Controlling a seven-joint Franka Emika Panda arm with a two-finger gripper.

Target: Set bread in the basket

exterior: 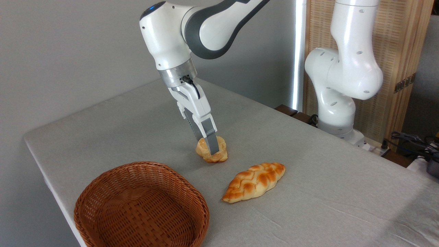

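Note:
The bread (222, 154), a small round orange-golden bun, rests on the grey table near its middle. My gripper (208, 145) comes down on it at a slant from the upper left. One grey finger lies across the bun's front and the other is behind it, and the gripper is open around the bun. The bun's underside still touches the tabletop. The basket (144, 165), round, reddish-brown wicker, stands empty at the front left, a short way in front and to the left of the bun.
A longer braided golden-brown loaf (254, 181) lies right of the basket and in front of the bun. The arm's white base (337, 103) stands at the back right. The table's left edge (44, 171) runs close to the basket.

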